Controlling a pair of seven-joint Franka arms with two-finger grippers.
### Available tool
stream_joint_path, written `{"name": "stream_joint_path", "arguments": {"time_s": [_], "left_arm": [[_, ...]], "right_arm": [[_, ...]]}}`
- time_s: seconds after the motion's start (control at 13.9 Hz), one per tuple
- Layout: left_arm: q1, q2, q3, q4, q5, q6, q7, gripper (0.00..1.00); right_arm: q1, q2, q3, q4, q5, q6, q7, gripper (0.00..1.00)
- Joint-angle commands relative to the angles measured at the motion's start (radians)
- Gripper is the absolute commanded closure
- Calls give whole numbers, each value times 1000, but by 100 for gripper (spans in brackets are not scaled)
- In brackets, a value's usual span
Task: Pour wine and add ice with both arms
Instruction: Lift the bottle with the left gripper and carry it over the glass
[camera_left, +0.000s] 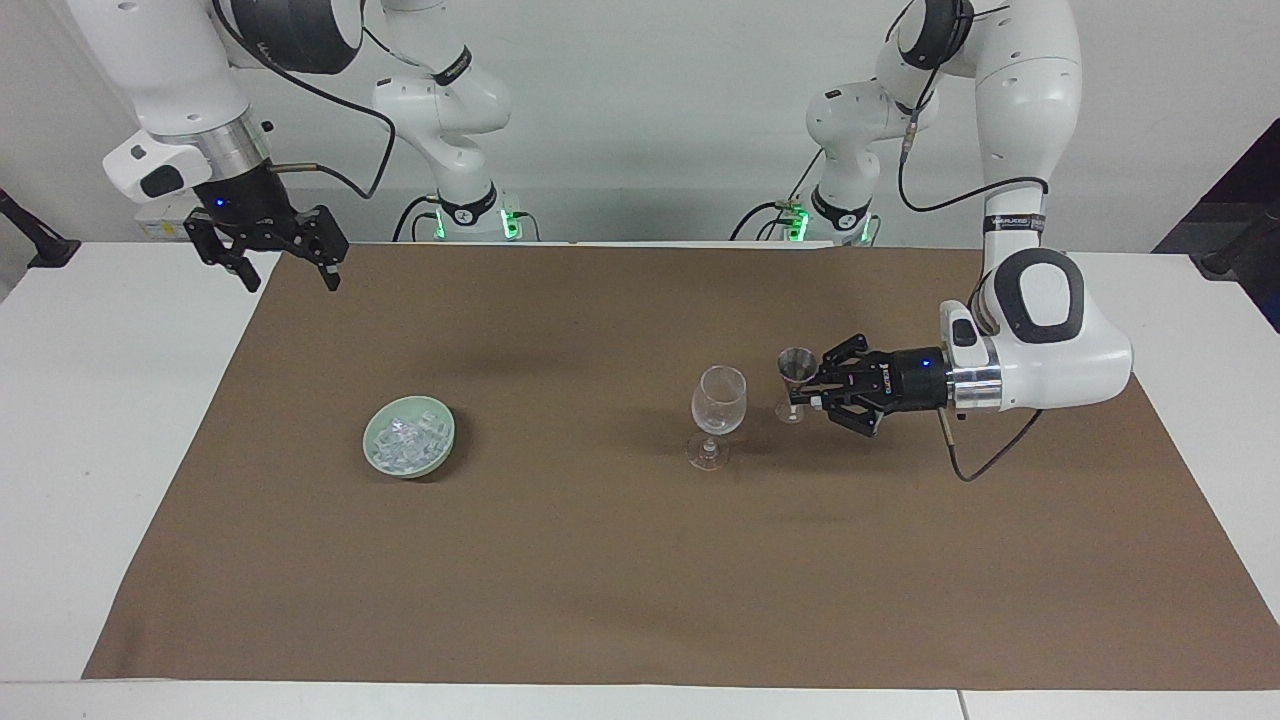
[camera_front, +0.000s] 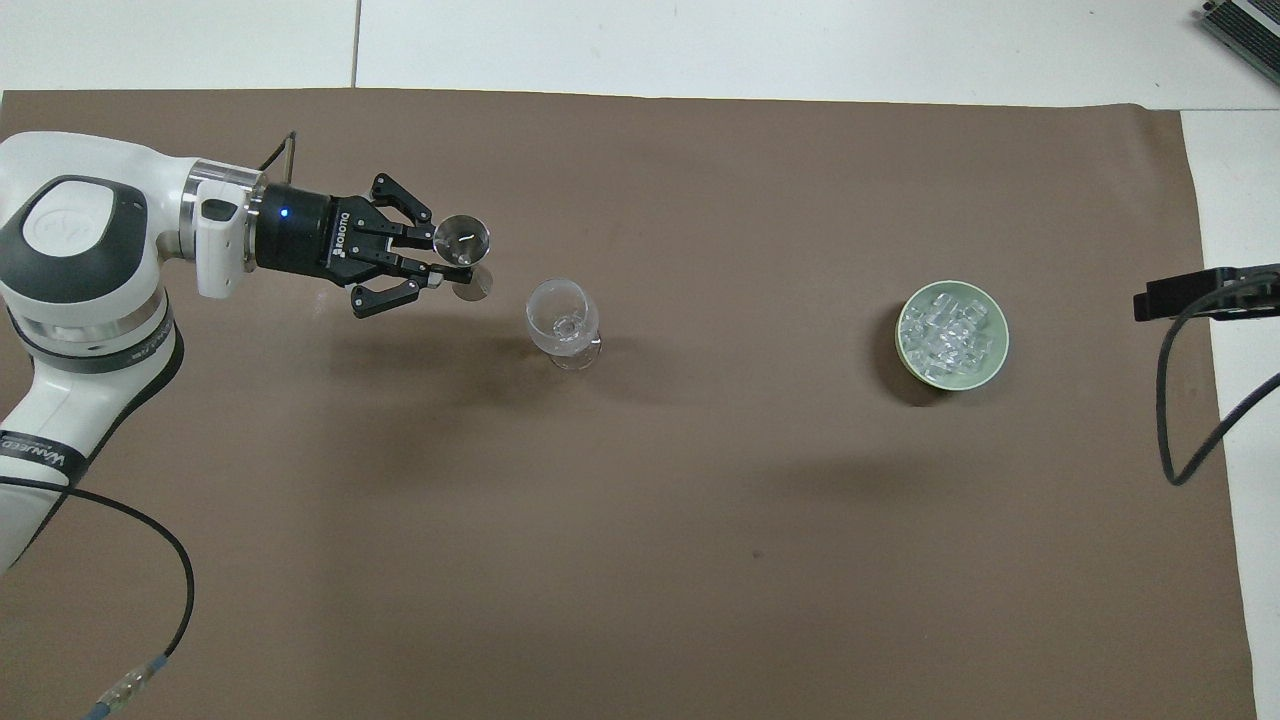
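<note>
An empty clear wine glass (camera_left: 719, 401) stands upright in the middle of the brown cloth; it also shows in the overhead view (camera_front: 562, 318). My left gripper (camera_left: 803, 391) (camera_front: 447, 264) is shut on a small metal jigger (camera_left: 796, 378) (camera_front: 463, 238), held upright just beside the glass toward the left arm's end. The ice (camera_left: 405, 435) (camera_front: 945, 330) lies as several clear cubes in a pale green bowl (camera_left: 410, 472) (camera_front: 1003, 340) toward the right arm's end. My right gripper (camera_left: 290, 280) hangs open and empty over the cloth's side edge and waits.
The brown cloth (camera_left: 600, 560) covers most of the white table (camera_left: 90, 450). A black cable (camera_front: 1185, 420) hangs at the right arm's end in the overhead view. A cable (camera_front: 150, 560) trails from the left arm.
</note>
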Motion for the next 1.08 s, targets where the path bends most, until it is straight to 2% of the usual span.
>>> {"name": "stream_joint_path", "arguments": {"time_s": [0.0, 0.43, 1.01], "left_arm": [[-16, -61, 23, -60, 22, 23, -11, 100], [-19, -121, 30, -120, 71, 60, -69, 100], [-68, -142, 31, -118, 160, 123, -167, 100]], "right_arm": [[2, -14, -1, -9, 8, 5, 19, 0], [2, -14, -1, -9, 8, 5, 19, 0], [0, -14, -1, -9, 8, 5, 19, 0]]}}
